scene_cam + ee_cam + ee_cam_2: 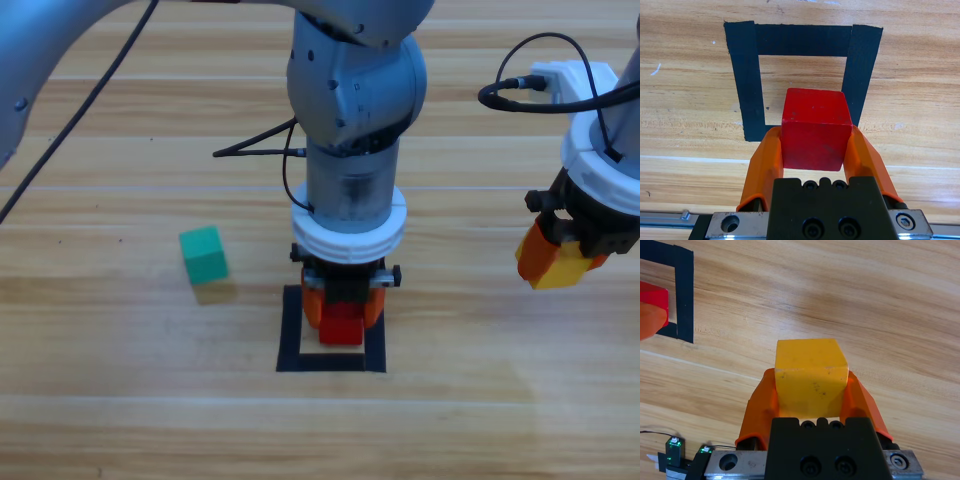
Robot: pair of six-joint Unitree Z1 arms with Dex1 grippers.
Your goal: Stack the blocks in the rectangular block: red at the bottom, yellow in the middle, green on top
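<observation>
Step one, placing red: left gripper (343,312) pinches the red cube (342,322) over the black tape square (292,330), next needing descent and release inside it; right gripper (556,262) clamps the yellow cube (566,266) aside, green cube (204,254) on the table (120,400) left of the square

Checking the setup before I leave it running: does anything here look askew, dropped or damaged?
Nothing stands out. The left end effector grips the red cube over the black tape square; the right end effector grips the yellow cube off to the side. The teal-green cube sits flat on the table, slightly rotated.
</observation>
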